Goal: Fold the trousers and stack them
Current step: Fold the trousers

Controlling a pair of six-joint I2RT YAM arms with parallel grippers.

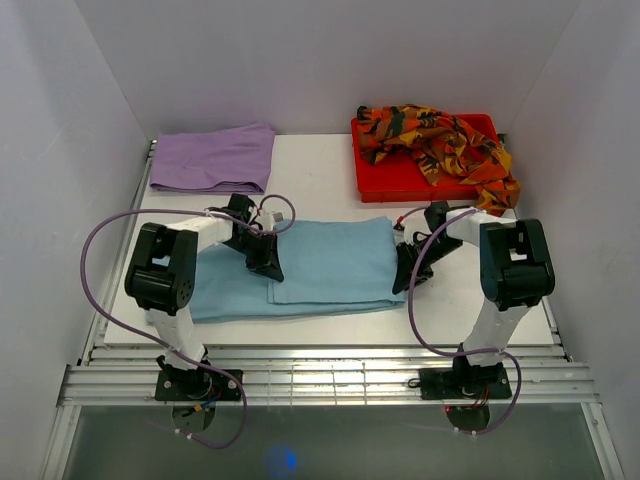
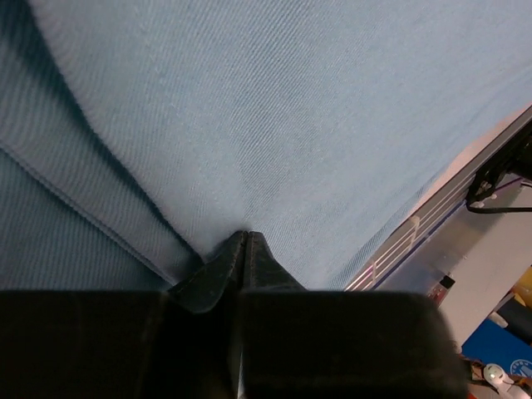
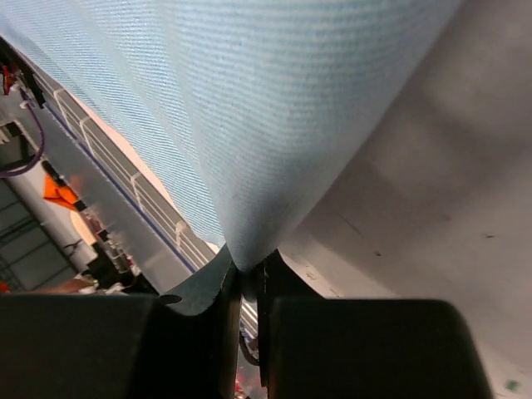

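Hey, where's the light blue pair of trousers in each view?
Top external: light blue trousers lie centre frame.
Left wrist: they fill most of the frame, down to the jaws.
Right wrist: upper left and centre, narrowing into the jaws.
Shared landmark: the slatted metal rail.

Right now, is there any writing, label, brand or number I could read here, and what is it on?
No text can be read in any view.
On the light blue trousers, the lilac trousers, the patterned trousers and the red tray: no writing or label shows.
On the blue object at the corner of the left wrist view: a round pale mark, too blurred to read.
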